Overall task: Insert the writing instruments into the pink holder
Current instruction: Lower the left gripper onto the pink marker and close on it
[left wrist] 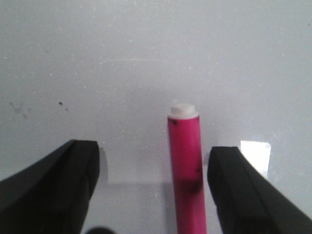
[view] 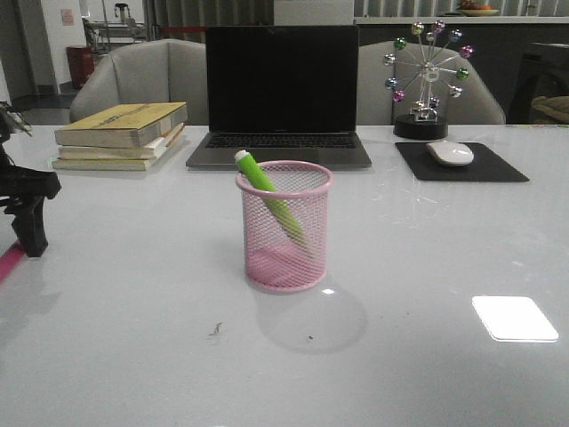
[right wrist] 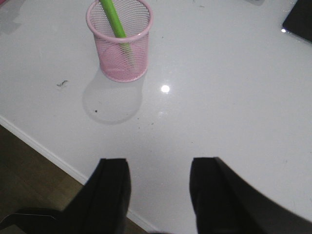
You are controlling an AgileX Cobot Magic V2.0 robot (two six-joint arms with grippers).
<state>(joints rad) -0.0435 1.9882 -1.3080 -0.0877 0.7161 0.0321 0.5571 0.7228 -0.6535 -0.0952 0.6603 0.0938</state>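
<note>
The pink holder [view: 284, 227] stands upright mid-table, and the lime green marker [view: 267, 191] leans inside it with its white tip above the rim. Both also show in the right wrist view, the holder [right wrist: 119, 44] and the green marker [right wrist: 113, 18]. The magenta marker [left wrist: 185, 165] lies flat on the table between the fingers of my open left gripper [left wrist: 155, 151], closer to one finger and touching neither. In the front view that left gripper [view: 31, 236] is low at the far left edge, with a bit of magenta marker [view: 7, 262] beside it. My right gripper [right wrist: 160, 165] is open and empty over the table's near edge.
At the back are a laptop [view: 283, 89], stacked books [view: 124, 133], a mouse [view: 450, 153] on a black pad and a ferris-wheel ornament [view: 427, 76]. The table's front edge [right wrist: 44, 151] runs just under the right fingers.
</note>
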